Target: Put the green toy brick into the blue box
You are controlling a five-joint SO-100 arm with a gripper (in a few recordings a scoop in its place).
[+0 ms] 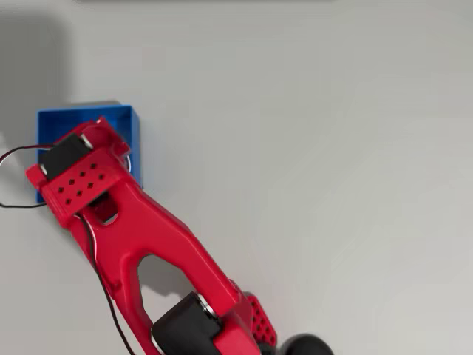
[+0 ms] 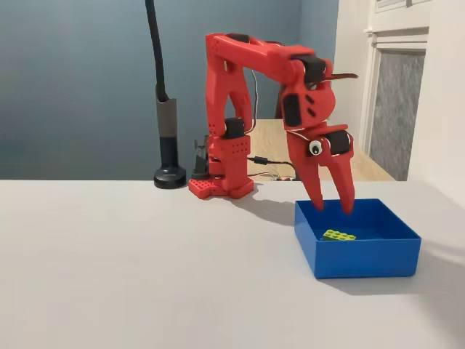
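Note:
The blue box (image 2: 363, 256) stands on the white table at the right of the fixed view; in the overhead view the blue box (image 1: 52, 122) is at the left, mostly covered by the red arm. The green toy brick (image 2: 339, 235) lies flat on the box floor. My red gripper (image 2: 333, 205) hangs just above the box, fingers pointing down and spread apart, open with nothing between them. The brick sits below and slightly right of the fingertips, not touching them. From above, the gripper's fingers are hidden under the wrist.
A black lamp post with a round foot (image 2: 170, 177) stands at the table's back edge, left of the arm's red base (image 2: 221, 185). Thin wires (image 1: 15, 177) trail off the wrist toward the left edge of the overhead view.

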